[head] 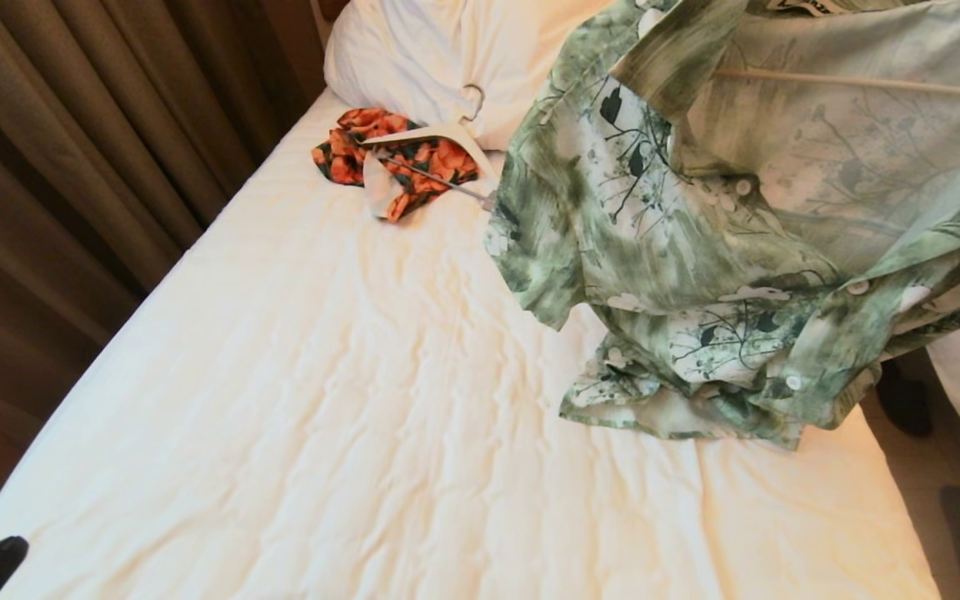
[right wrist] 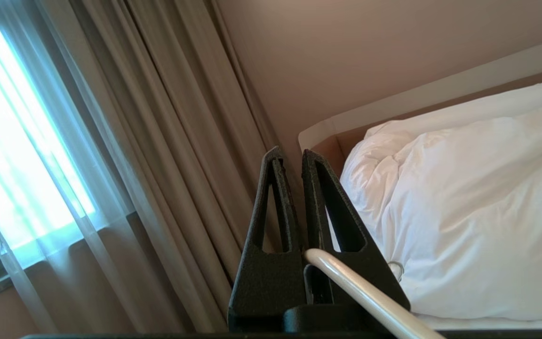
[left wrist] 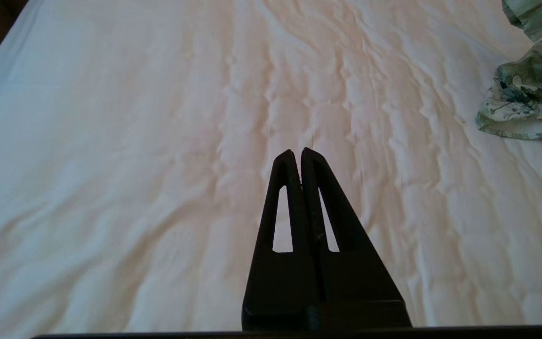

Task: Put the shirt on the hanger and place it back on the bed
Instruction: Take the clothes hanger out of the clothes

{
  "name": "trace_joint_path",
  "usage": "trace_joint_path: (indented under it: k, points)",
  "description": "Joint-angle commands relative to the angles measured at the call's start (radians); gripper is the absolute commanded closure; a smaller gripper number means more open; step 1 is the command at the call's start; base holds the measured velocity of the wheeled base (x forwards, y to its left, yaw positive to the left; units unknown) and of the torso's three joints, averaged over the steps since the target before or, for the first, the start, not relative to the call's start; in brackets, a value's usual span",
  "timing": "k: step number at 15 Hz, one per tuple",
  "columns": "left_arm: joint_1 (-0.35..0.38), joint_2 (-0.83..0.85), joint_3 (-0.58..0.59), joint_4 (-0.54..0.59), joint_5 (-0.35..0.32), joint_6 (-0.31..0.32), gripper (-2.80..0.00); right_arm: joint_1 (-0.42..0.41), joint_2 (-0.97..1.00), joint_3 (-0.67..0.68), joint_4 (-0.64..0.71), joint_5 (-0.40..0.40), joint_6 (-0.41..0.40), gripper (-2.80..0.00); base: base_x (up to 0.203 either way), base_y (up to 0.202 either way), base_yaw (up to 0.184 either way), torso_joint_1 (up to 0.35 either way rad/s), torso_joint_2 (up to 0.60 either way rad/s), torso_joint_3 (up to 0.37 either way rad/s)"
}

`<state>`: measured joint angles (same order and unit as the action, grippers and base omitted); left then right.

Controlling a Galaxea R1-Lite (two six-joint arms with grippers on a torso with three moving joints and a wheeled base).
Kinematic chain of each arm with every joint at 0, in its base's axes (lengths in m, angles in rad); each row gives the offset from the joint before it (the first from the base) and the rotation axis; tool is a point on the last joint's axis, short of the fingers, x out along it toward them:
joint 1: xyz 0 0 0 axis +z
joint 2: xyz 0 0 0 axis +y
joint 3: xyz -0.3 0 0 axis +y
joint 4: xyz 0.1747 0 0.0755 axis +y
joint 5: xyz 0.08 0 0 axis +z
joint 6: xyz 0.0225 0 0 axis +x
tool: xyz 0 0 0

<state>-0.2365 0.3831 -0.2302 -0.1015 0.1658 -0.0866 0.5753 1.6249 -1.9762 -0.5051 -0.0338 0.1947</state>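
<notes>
— Draped close before the head camera, the shirt (head: 697, 250) hangs off the hanger (head: 863, 82), whose cream bar shows inside the collar. Why so high?

— Lifted, the cloth falls open by its own weight and settles on the bar. Only the hem touches the bed (head: 322, 400).

— Who holds it?

— The right hand (right wrist: 290, 157), raised above the bed, clenched on the hanger: the cream rod passes between its fingers down near their base, with the tips nearly touching. Held there, the hanger probably can't swing loose.

— And the other?

— The left hand (left wrist: 297, 155) hovers low over bare sheet, well apart from the shirt's hem, clenched on nothing. I'd judge it's waiting to tug a shoulder or the front straight.

— Other things on the bed?

— An orange floral garment (head: 397, 158) on a broad white hanger (head: 438, 137), just beside the pillow (head: 430, 58), beyond the shirt.

— How far along?

— The shirt looks mostly hung, though bunched and open in front; laying it down on the bed remains.
</notes>
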Motion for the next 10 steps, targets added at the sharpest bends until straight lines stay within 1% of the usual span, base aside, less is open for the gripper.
trace_joint_path:
  k: [1, 4, 5, 8, 9, 10]
  points:
    - [0.007, -0.006, 0.000, -0.002, 0.001, -0.001, 0.00, -0.005, 0.004, 0.000, -0.003, 0.000, 0.003, 0.00, 0.000, 0.000, 0.000, 0.000, 0.00, 0.000]
    - [0.027, -0.040, 0.004, 0.001, 0.001, -0.002, 0.00, -0.013, -0.005, 0.001, -0.006, 0.003, 0.002, 0.00, 0.000, 0.000, 0.000, 0.000, 0.00, 0.000]
    - [0.038, -0.053, 0.013, 0.000, 0.001, -0.002, 0.00, -0.018, -0.017, 0.000, -0.007, 0.017, 0.002, 0.00, 0.000, 0.000, 0.000, 0.000, 0.00, 0.000]
    - [0.089, -0.083, 0.015, 0.000, -0.039, -0.025, 0.00, -0.023, -0.024, 0.000, -0.027, 0.052, 0.000, 0.00, 0.000, 0.000, 0.000, 0.000, 0.00, 0.000]
    - [0.106, -0.088, 0.015, 0.000, -0.050, -0.028, 0.00, -0.037, -0.017, 0.000, -0.048, 0.064, 0.000, 0.00, 0.000, 0.000, 0.000, 0.000, 0.00, 0.000]
    - [0.108, -0.089, 0.017, -0.001, -0.051, -0.032, 0.00, -0.053, -0.009, 0.000, -0.065, 0.077, 0.001, 0.00, 0.000, 0.000, 0.000, 0.000, 0.00, 0.000]
